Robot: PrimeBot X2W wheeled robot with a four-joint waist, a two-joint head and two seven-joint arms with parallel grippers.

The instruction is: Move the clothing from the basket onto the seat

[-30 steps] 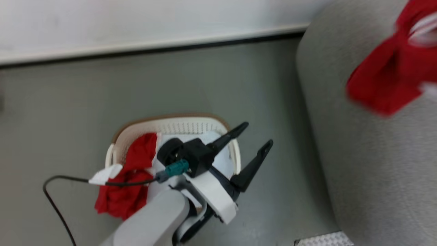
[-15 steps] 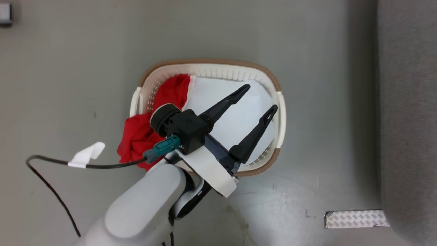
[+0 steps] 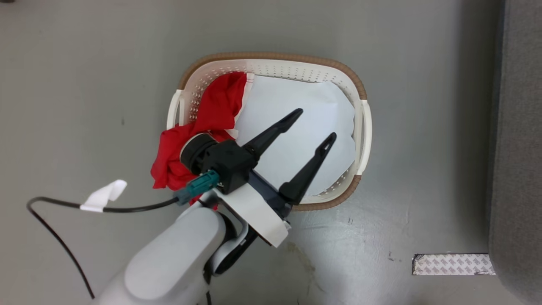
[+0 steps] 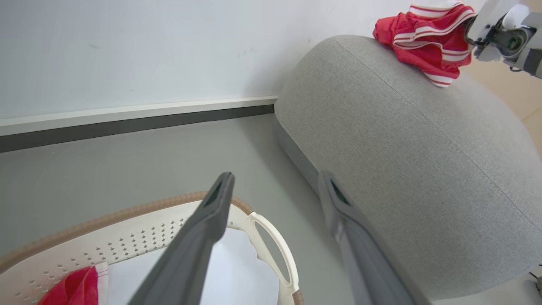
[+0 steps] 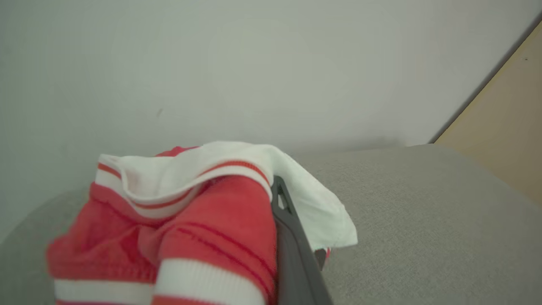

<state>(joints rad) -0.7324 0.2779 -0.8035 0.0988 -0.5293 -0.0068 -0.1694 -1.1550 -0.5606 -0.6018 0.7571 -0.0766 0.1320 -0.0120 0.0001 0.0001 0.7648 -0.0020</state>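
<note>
My left pincer (image 3: 315, 123) spread wide over the perforated oval basket (image 3: 271, 59), crumpled red jersey (image 3: 220, 106) draped across its rim beside a white sheet (image 3: 296, 97), right pincer (image 5: 273, 190) clenched on a striped jersey (image 5: 203, 212) atop the rounded grey seat (image 4: 402, 148)

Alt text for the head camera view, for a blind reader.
The left gripper, dark fingers open, hangs over an oval cream-white plastic basket on a grey floor. A red fabric garment spills over its left rim beside a flat white sheet; a grey upholstered seat borders the right.
</note>
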